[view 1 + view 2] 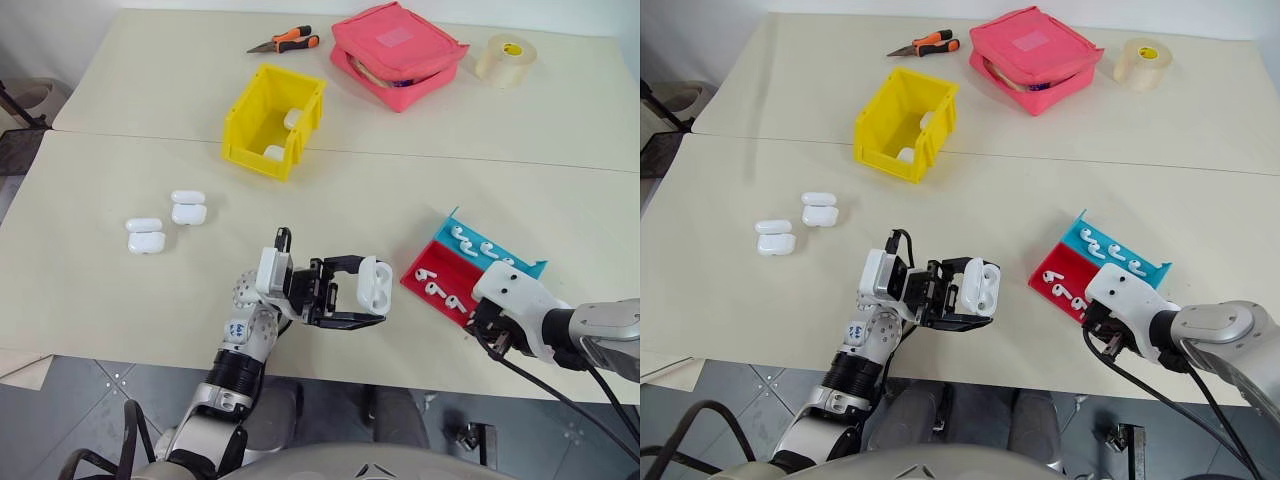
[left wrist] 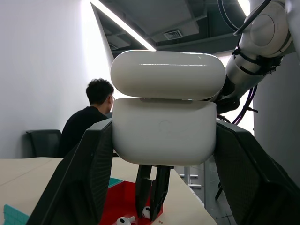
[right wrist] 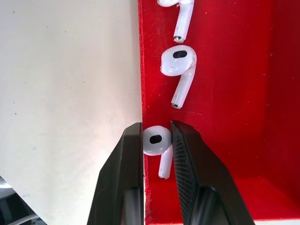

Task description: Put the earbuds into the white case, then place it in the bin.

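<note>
My left gripper point(image 1: 364, 291) is shut on the white case point(image 1: 373, 284), holding it up above the table's near edge with its lid point(image 2: 168, 75) flipped open. Several earbuds point(image 1: 436, 287) lie in a shallow red-and-blue tray point(image 1: 478, 247) at the right. My right gripper point(image 3: 156, 130) points down into the red part of the tray, at its near corner. Its two fingers press on either side of one earbud point(image 3: 155, 141), which rests on the tray floor by the wall. The yellow bin point(image 1: 240, 122) stands at the back centre with two white cases inside.
Two more white cases point(image 1: 188, 207) point(image 1: 146, 236) lie open on the table at the left. A pink pouch point(image 1: 395, 50), a tape roll point(image 1: 505, 58) and orange-handled pliers point(image 1: 285, 42) sit along the back. A person point(image 2: 86, 124) sits beyond the table.
</note>
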Controlling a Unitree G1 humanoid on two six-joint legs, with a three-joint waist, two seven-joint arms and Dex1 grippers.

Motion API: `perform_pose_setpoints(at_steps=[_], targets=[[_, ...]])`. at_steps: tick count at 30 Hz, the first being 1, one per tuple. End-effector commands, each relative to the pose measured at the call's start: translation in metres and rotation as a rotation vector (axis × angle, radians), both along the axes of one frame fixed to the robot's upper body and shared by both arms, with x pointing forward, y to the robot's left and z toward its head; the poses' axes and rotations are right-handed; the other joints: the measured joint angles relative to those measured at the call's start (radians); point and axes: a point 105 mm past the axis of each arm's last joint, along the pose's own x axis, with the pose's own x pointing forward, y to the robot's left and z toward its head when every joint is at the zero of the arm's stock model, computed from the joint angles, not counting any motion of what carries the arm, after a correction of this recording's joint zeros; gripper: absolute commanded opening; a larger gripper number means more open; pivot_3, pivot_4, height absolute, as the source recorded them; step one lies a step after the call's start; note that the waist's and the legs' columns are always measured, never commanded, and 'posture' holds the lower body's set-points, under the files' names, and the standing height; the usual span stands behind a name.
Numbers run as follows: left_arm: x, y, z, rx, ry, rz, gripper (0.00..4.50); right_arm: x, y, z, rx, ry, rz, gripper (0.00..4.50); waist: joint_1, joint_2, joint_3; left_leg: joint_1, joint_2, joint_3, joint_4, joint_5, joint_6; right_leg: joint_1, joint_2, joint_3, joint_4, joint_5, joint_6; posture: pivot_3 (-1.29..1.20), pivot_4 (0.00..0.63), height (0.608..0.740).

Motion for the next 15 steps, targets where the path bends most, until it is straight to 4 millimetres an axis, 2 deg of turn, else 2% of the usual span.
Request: perform_pose_setpoints(at_steps=[1,8,11,15], targets=[[-0.001,-0.001,0.007,-0.014,-0.03,-0.004,2.79,0.001,-0.003,-0.002,-0.015,0.0,-0.018,0.48,0.0,0.0,0.0,0.0,0.0,0.0,0.0,0.0,0.0,0.0,0.0,0.0,0.0,0.0,0.0,0.0,0.15,0.74],[0.002,-0.002,0.02,-0.016,-0.044,-0.016,2.79,-0.003,-0.001,0.007,0.011,-0.014,0.002,0.48,0.002,0.0,0.0,0.0,0.0,0.0,0.0,0.0,0.0,0.0,0.0,0.0,0.0,0.0,0.0,0.0,0.15,0.74],[0.007,-0.001,0.027,-0.011,-0.039,-0.021,2.79,-0.005,0.0,0.019,0.053,-0.047,0.014,0.48,0.002,0.0,0.0,0.0,0.0,0.0,0.0,0.0,0.0,0.0,0.0,0.0,0.0,0.0,0.0,0.0,0.15,0.74],[0.014,-0.001,0.033,0.006,-0.035,-0.03,2.79,-0.012,0.012,0.045,0.195,-0.143,0.081,0.48,0.002,0.0,0.0,-0.001,0.0,0.001,-0.001,0.0,0.0,0.0,0.0,0.0,0.0,0.0,0.0,0.0,0.15,0.74]])
